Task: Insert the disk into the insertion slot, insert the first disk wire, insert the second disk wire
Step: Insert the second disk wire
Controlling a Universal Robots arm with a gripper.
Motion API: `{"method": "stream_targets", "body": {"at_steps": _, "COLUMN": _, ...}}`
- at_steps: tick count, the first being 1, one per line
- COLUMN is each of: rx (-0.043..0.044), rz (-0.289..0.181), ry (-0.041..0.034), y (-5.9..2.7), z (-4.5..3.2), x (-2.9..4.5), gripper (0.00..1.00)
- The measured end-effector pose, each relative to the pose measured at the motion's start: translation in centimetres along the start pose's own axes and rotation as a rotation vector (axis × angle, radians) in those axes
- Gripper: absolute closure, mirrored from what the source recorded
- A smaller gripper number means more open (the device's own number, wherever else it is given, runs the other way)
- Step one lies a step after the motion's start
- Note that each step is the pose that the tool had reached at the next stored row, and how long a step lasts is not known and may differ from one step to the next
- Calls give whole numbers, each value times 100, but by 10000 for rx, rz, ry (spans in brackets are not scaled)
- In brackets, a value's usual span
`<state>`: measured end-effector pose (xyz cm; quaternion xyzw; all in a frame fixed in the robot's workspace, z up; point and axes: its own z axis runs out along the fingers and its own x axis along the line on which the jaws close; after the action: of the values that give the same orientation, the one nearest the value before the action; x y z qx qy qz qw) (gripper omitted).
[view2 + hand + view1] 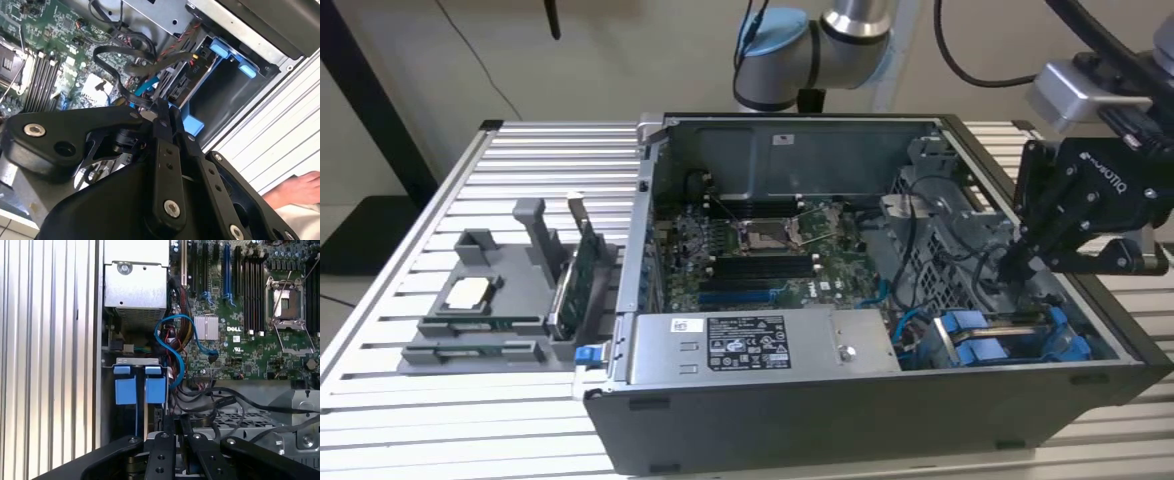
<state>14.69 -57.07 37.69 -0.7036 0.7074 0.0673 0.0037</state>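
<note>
One open case [854, 420] sat on the slatted surface [494, 440], with the board [761, 250] exposed and the supply box [747, 345] along the near wall. The gripper [1010, 268] hung inside the case at the exterior view's right, just above the drive bay.

The disk [184, 85] looked seated in the slot [227, 97], its connector end facing the gripper [165, 107]. The fingers were narrow, nearly together. I couldn't tell if a plug sat between them.

Risks, my read:
- Black wire [107, 55] looped just beside the fingertips, so a skewed approach could snag it or drag the loop.
- A plug meeting the disk's port tilted could jam or bend contacts.
- The blue wire [170, 335] crowded the bay mouth and could get trapped.

View differences:
- Second wrist view gave the disk's connector end, plus a hand [295, 190] resting on the surface near the case, a collision worry.
- First wrist view gave the blue wire's run from board to bay, gripper [175, 422] below it.
- Exterior view gave the parts tray [480, 300], well apart at its left.
</note>
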Motion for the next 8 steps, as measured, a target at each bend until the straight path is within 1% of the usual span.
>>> {"method": "stream_targets", "body": {"at_steps": 6, "rx": 55, "rz": -3, "ry": 22, "y": -7, "z": 96, "x": 10, "gripper": 84}}
{"method": "stream_targets", "body": {"at_steps": 8, "rx": 71, "rz": -4, "ry": 29, "y": -8, "z": 110, "x": 11, "gripper": 84}}
